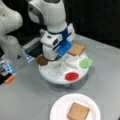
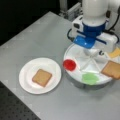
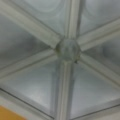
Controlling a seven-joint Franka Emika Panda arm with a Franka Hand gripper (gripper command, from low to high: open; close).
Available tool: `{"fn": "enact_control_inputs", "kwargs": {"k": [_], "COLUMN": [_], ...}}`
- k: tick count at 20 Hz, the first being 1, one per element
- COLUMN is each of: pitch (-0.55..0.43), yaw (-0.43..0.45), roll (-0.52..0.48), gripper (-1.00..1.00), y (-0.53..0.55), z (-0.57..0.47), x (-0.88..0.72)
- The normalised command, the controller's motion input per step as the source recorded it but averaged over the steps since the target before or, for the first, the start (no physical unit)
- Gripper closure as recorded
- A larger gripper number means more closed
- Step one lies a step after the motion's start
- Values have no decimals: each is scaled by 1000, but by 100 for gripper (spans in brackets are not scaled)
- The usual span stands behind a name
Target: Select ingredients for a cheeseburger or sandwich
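One tan toast square (image 1: 78, 111) (image 2: 41, 77) lies on the white plate (image 1: 56, 107) (image 2: 26, 83). On the round divided tray (image 1: 53, 77) (image 2: 75, 56) sit a second toast square (image 1: 76, 49) (image 2: 112, 70), a dark brown patty (image 1: 42, 61) and a yellow cheese square (image 2: 115, 53). My gripper (image 1: 55, 59) (image 2: 93, 52) hangs low over the tray's middle, pointing down, with its fingers hidden by the hand. The wrist view looks straight down at the tray's hub (image 3: 67, 48) and shows nothing held. An orange-tan piece (image 3: 10, 115) peeks in at that view's bottom left corner.
A red disc (image 1: 72, 76) (image 2: 69, 65) and a green leafy piece (image 1: 85, 63) (image 2: 90, 78) lie on the tray's rim on the plate's side. Raised dividers (image 3: 35, 27) split the tray. The arm's base (image 1: 10, 45) stands at a front view's left.
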Motion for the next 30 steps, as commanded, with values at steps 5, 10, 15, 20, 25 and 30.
{"fn": "enact_control_inputs", "kwargs": {"k": [5,10,15,20,25,30], "pitch": [-141,-142,-100,-35,39,46], "yaw": [30,-14,-82,-158,-213,-188], "roll": [-136,-83,-9,79,106,80], "gripper": [-100,-100,-100,-100,-100,-100], "y": [-6,104,153,187,155,117], "z": [-335,-154,37,210,151,-8], "x": [-259,-136,-46,42,123,142]}}
